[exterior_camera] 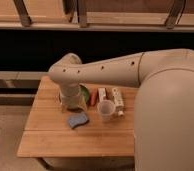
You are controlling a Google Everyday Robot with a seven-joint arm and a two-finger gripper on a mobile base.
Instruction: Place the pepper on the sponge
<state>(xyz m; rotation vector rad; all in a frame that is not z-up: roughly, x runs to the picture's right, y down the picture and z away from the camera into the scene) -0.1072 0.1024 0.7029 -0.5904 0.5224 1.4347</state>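
Gripper (74,105) is hanging between the round green bowl (84,92) and the wavy flat blue sponge (77,120); open or closed, I cannot tell. The slim red-orange pepper (93,98) is lying beside the bowl.

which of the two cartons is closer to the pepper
The carton directly beside the pepper; the other carton sits farther off, by the cup. The gripper is well above the table, near the green bowl in the view.

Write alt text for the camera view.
A beige robot arm reaches from the right over a small wooden table; its gripper hangs well above the table, near the green bowl and the blue sponge in the view. The pepper lies right of the bowl, apart from the sponge, near two cartons and a pale cup.
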